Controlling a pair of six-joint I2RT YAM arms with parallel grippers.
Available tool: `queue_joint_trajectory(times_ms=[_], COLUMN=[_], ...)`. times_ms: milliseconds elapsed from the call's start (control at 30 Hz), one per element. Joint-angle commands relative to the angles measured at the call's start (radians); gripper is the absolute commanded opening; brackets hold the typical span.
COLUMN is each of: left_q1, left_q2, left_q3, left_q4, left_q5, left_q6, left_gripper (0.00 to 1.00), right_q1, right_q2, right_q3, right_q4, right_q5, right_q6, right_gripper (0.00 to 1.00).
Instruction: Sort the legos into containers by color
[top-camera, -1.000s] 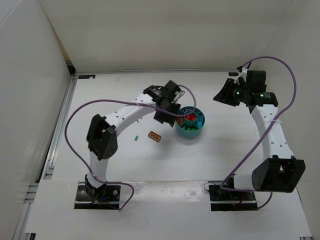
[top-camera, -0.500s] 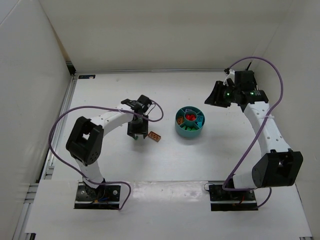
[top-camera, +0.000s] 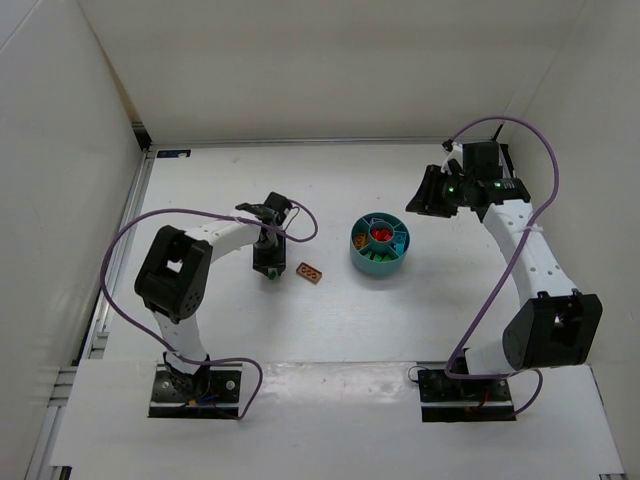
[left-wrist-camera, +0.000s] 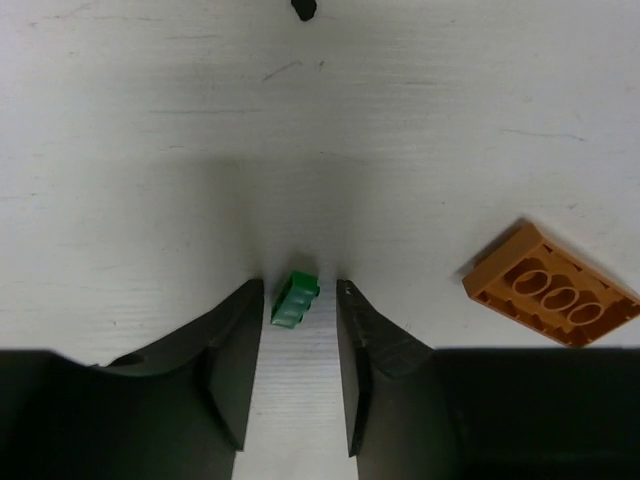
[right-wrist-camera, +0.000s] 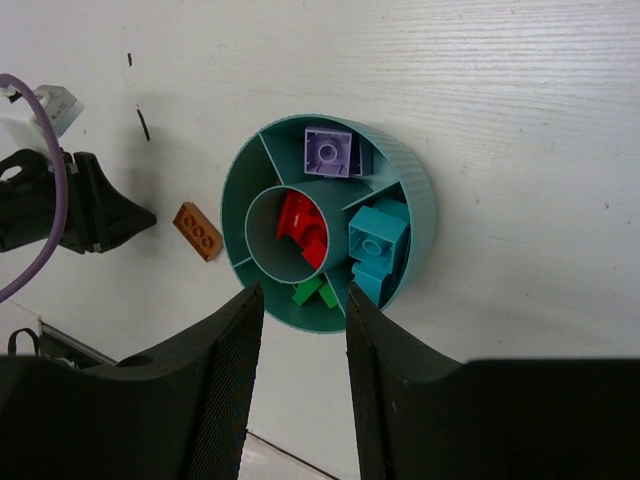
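Straddling the green lego (left-wrist-camera: 295, 300) on the tabletop (left-wrist-camera: 420, 120) with my left gripper (left-wrist-camera: 300, 288), jaws parted, not yet clamped. Centre, close squarely, don't nudge the orange lego (left-wrist-camera: 550, 295) just beside; then the bowl's (top-camera: 378, 268) green compartment.

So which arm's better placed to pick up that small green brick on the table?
Left. The left end effector straddles the small green plastic brick, a finger on each side. The right end effector hovers over the round teal plastic bowl instead.
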Motion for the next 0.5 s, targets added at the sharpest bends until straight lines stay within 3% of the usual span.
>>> queue_joint_trajectory(times_ms=[0, 200, 367, 467], left_q1=[0.004, 0.004, 0.004, -0.002], left_q2=[0.003, -0.027, -0.017, -0.014], left_q3=[-0.013, -0.059, -0.063, -0.028], left_q4=[0.031, 0.030, 0.028, 0.019], left_q5=[0.025, 0.019, 0.021, 0.032], left_q6=[0.018, 0.012, 0.008, 0.014], left_gripper=[0.45, 0.40, 0.22, 0.17], right_q1=[-0.002, -0.008, -0.002, -0.002], right_q2=[-0.004, -0.003, -0.003, -0.004], right_q3=[0.036, 0.038, 0.038, 0.038], right_q4=[-0.011, -0.010, -0.007, -0.007], right_q5=[0.001, 0.004, 0.002, 0.002], right_q6=[-0.015, -0.012, -0.009, -0.011], right_gripper=[0.42, 0.42, 0.42, 0.42])
